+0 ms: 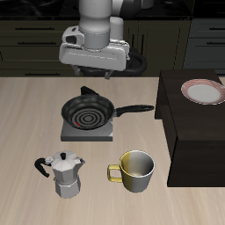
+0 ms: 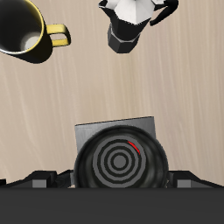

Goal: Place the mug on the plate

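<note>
Pincer (image 1: 95, 74) hangs above the frying pan (image 1: 88, 112), its opening hidden and nothing visibly held; the mug (image 1: 138, 170) waits near the tabletop's (image 1: 26, 114) front edge, well apart from the plate (image 1: 203, 90).

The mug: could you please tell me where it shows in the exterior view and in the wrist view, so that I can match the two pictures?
Exterior view: the mug stands near the table's front edge, beside the moka pot, its handle toward the pot.
Wrist view: the mug is cut by the frame's edge, its yellow handle toward the moka pot.
Shared landmark: the frying pan on its grey square base.
</note>
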